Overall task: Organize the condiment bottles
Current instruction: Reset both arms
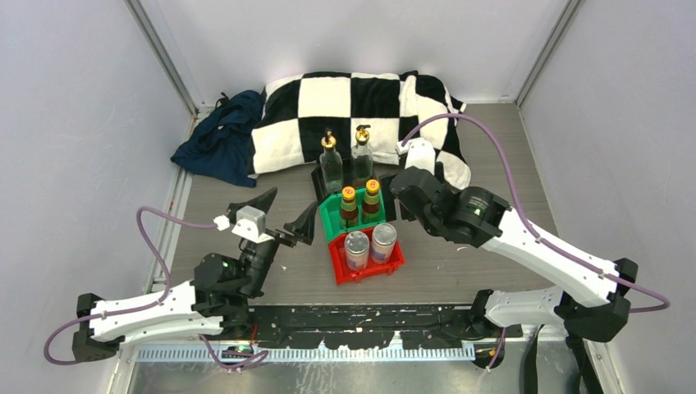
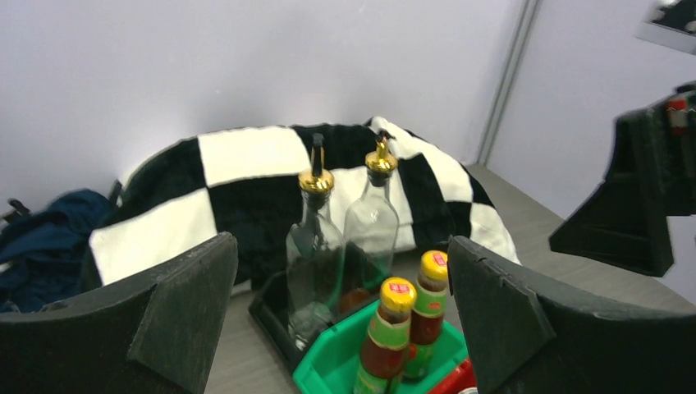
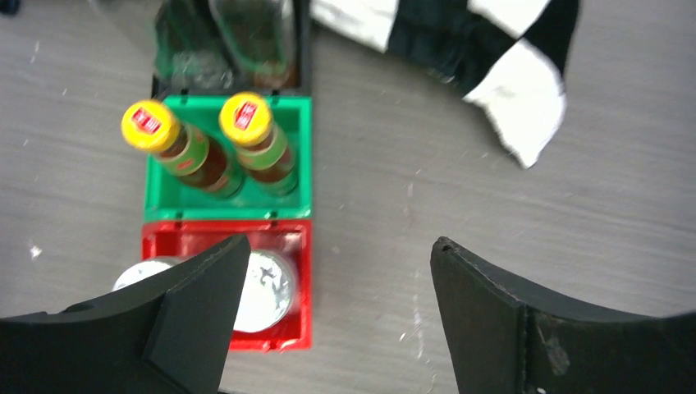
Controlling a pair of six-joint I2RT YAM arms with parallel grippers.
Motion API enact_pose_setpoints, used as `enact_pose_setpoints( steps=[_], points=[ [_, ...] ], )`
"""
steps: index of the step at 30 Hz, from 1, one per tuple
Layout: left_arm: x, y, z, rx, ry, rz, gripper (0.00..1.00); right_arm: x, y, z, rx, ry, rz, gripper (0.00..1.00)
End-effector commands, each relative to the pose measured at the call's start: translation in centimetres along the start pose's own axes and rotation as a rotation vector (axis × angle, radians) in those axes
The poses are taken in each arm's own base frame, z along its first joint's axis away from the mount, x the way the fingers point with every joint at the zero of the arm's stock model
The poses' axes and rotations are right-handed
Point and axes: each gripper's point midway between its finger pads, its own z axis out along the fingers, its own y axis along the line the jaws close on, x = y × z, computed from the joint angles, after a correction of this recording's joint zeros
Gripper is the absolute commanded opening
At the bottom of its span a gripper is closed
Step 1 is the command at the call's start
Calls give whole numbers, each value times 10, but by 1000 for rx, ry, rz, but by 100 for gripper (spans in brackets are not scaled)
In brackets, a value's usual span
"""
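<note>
Top external view: three bins stand in a row, touching one another, near the middle of the bench (image 1: 492, 156), and the row runs away from the arms. The black bin (image 1: 318, 182), farthest back, holds the two glass bottles (image 1: 331, 167) upright side by side, gold pourers up. The green bin (image 1: 329, 217) in the middle holds the two yellow-capped sauce bottles (image 1: 349, 207), also upright. The red bin (image 1: 365, 269), nearest the arms, holds the two silver-lidded shaker jars (image 1: 356, 249). A checkered blanket (image 1: 328, 98) lies behind the bins, with a blue cloth (image 1: 217, 139) to its left. The left gripper (image 1: 281, 213) hangs just left of the green bin, fingers wide apart, holding nothing. The right gripper (image 3: 338, 246) hovers just right of the bins over bare bench, its fingers likewise spread and empty.
</note>
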Motion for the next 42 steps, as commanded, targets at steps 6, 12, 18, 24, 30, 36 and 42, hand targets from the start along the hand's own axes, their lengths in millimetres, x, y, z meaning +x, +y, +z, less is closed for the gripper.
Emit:
enact_pose_setpoints(
  steps=[6,12,18,24,30,36,42],
  points=[
    [-6,19,43,7,103,76,100,-51,-63,-16,203,-291,14,97],
    [21,44,86,-11,221,12,100,-50,-96,-6,303,-275,45,100],
    [46,86,111,-97,284,-55,100,-46,-118,6,365,-262,76,100],
    [76,129,111,-206,325,-72,100,-48,-136,19,392,-256,138,100],
    [99,173,105,-332,349,-113,100,-49,-147,35,423,-248,187,100],
    [118,188,101,-377,374,-133,99,-43,-154,49,456,-285,236,100],
    [127,193,98,-398,378,-127,99,-41,-164,48,482,-371,294,100]
  ],
)
